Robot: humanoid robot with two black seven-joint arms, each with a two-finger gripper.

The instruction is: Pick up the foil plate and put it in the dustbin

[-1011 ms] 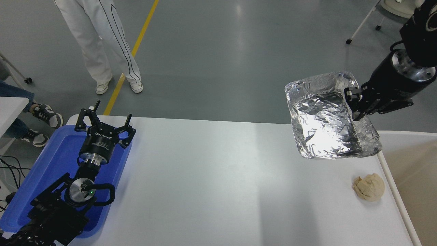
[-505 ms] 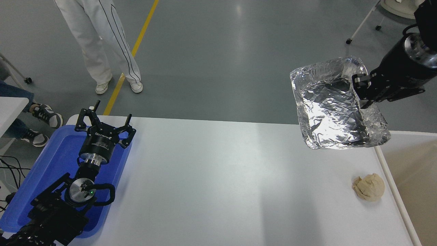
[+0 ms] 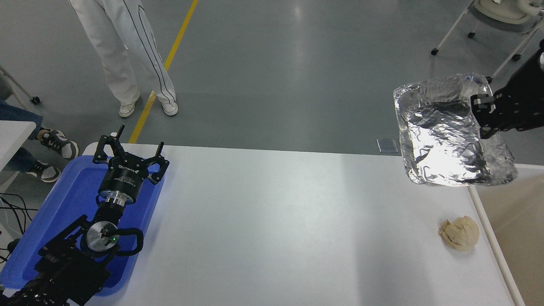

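Note:
The shiny crinkled foil plate (image 3: 446, 140) hangs in the air above the table's far right corner, tilted, its right part over the dustbin's edge. My right gripper (image 3: 482, 117) comes in from the right edge and is shut on the plate's right rim. The dustbin (image 3: 510, 221) shows at the right edge, with a thick white rim and beige inner walls. My left gripper (image 3: 127, 151) is open and parked at the lower left over the blue tray.
A tan crumpled paper ball (image 3: 459, 233) lies on the white table (image 3: 276, 221) near its right edge. A blue tray (image 3: 63, 204) sits at the left. A person in white trousers (image 3: 127, 55) stands beyond the table's far left.
My right gripper has carried the foil plate to the right and slightly up, from above the table's far right part towards the dustbin. The left arm has not moved.

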